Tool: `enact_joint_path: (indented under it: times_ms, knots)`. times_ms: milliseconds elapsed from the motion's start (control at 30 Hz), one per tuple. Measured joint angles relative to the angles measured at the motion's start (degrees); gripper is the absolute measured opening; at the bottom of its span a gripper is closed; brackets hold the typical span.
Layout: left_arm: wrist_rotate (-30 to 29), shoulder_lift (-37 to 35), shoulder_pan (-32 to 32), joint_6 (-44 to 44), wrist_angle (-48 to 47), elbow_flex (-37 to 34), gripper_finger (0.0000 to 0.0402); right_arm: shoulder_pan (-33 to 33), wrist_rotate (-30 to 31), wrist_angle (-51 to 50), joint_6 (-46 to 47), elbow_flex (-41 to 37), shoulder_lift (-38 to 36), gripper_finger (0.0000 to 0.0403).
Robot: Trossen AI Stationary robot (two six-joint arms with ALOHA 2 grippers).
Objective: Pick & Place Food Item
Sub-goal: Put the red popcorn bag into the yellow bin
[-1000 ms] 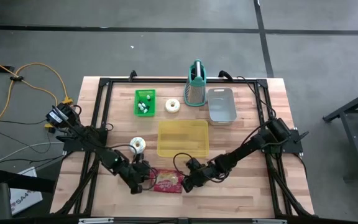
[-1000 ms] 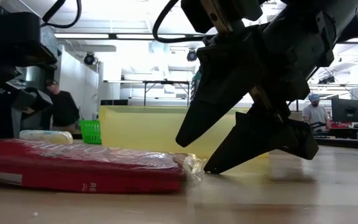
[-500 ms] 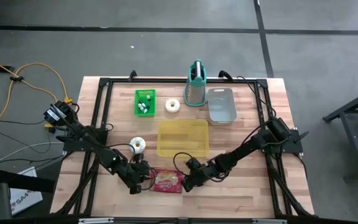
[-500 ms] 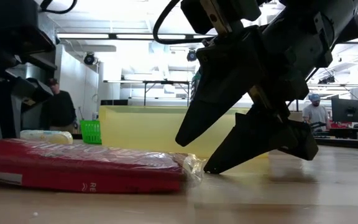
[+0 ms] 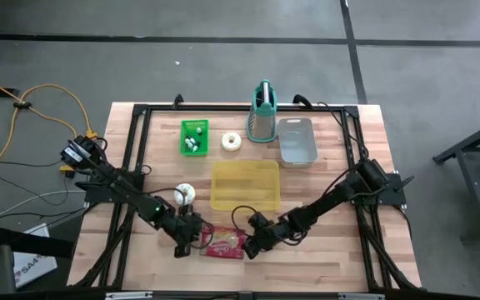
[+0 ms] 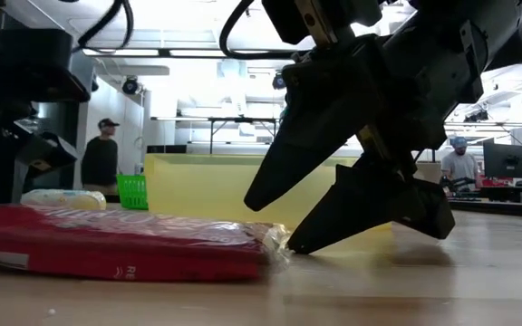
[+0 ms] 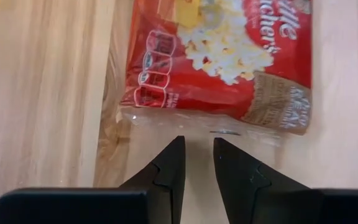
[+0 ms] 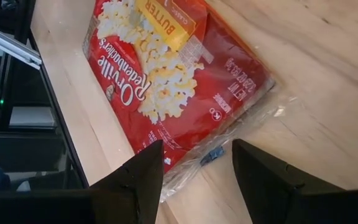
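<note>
- A flat red plastic-wrapped packet of butter popcorn point(image 5: 226, 242) lay on the wooden slatted table point(image 5: 340, 267), near its front edge and just in front of a shallow translucent yellow plastic bin point(image 5: 245, 185).
- In the low view the packet point(image 6: 116, 254) rested flat on the boards, its clear crimped end pointing toward the right arm's dark fingers.
- The right gripper point(image 5: 248, 247) sat at the packet's right end, angled down toward the table, its 2 fingers spread apart and gripping nothing.
- In the right wrist view those fingers point(image 8: 138, 180) stood apart on either side of the packet's clear sealed edge, with the red packet point(image 8: 173, 81) just beyond the tips.
- In the low view the right gripper point(image 6: 275, 213) had 1 fingertip above the packet's end and the other at table level beside it; whether either touched the wrapper could not be told.
- The left gripper point(image 5: 192, 244) was at the packet's left end, pointing down at the table.
- The left wrist view showed its gripper point(image 7: 197, 149) with 2 fingers nearly together, only a narrow gap between them, pinching nothing, the tips just short of the packet's clear seam point(image 7: 222, 68).
- Farther back on the table were a small green plastic basket point(image 5: 194, 137), 2 white donuts, a teal-handled box grater point(image 5: 262, 112) and a grey plastic tub point(image 5: 297, 140).
- A person in dark clothes and a cap point(image 6: 101, 161) stood in the room behind the table.
</note>
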Motion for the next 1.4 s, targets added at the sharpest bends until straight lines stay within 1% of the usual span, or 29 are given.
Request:
enact_joint_path:
  times_ms: [100, 300, 700, 1000, 1100, 1233, 1400]
  knots:
    - [1.77, 0.5, 0.33, 0.15, 0.44, 0.05, 0.0081, 0.01, 0.05, 0.01, -0.05, 0.0, 0.0, 0.0179]
    - [1.98, 0.58, 0.6, 0.68, 0.84, 0.09, 0.0081, 0.02, 0.26, 0.18, -0.63, 0.0, 0.0, 0.0179]
    - [3.32, 0.76, 1.56, -0.34, 6.33, 0.02, 0.0081, 0.07, 1.08, 0.3, -4.13, 0.07, 0.0, 0.0179]
    - [8.23, 0.76, 4.33, -7.92, 5.72, -0.11, 0.0081, 0.07, 1.11, 0.29, -8.04, 0.07, 0.0, 0.0179]
    - [9.22, 0.76, 4.84, -11.11, 5.57, -0.11, 0.0081, 0.2, 1.14, 0.29, -10.66, 0.07, 0.0, 0.0179]
    - [8.68, 0.76, 4.17, -15.23, 5.68, -0.11, 0.0081, 0.32, 1.16, 0.19, -15.12, 0.07, 0.0, 0.0179]
    - [3.64, 0.52, 2.23, -19.69, 8.03, -0.13, 0.0081, 0.33, 1.12, 0.07, -19.5, 0.09, 0.0, 0.0179]
